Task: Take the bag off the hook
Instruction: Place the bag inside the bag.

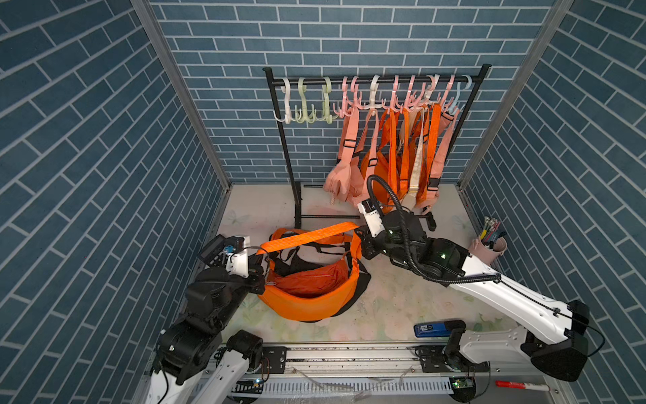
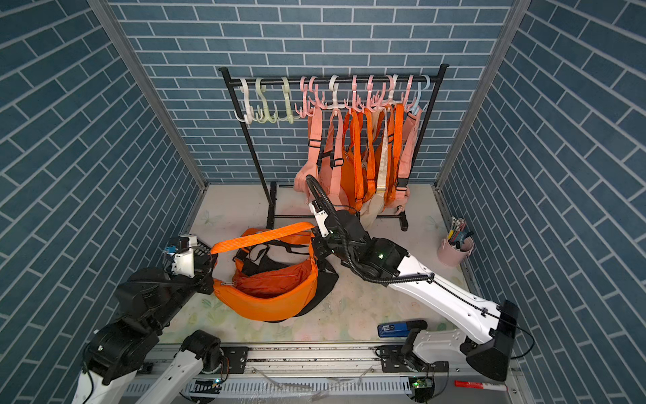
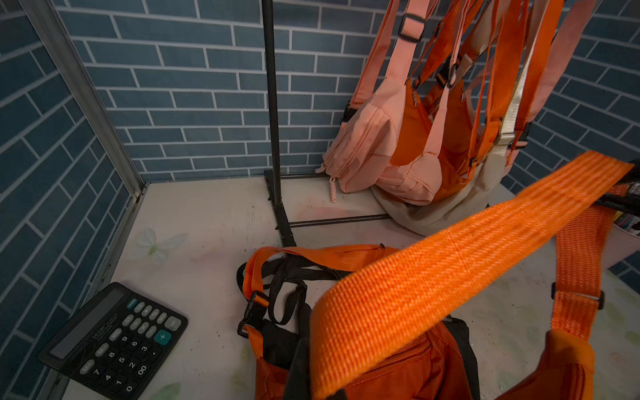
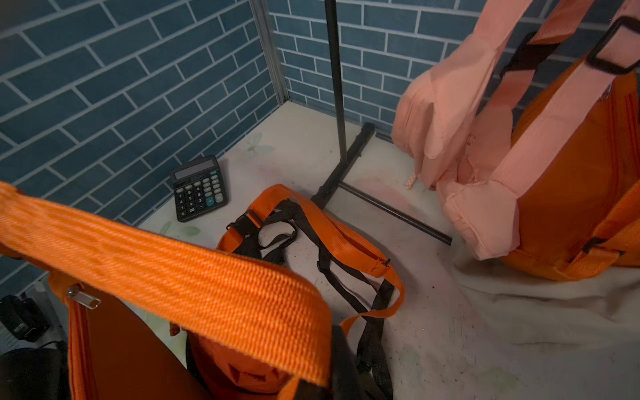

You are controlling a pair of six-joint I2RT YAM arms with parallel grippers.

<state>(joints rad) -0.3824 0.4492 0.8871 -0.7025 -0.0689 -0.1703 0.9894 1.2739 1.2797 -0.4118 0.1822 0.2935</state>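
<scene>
Pinched the orange strap (image 1: 307,238) taut between left gripper (image 1: 259,260) and right gripper (image 1: 360,238), both pressed together, with orange sling bag (image 1: 311,302) sagging unzipped below.

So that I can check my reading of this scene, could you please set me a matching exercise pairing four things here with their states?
Things:
1 strap
2 calculator
3 cup
4 green hooks

States:
A holding pens
B hanging with nothing on them
C pulled taut in the air
D lying flat, keys up

Pairs: 1-C, 2-D, 3-A, 4-B
</scene>
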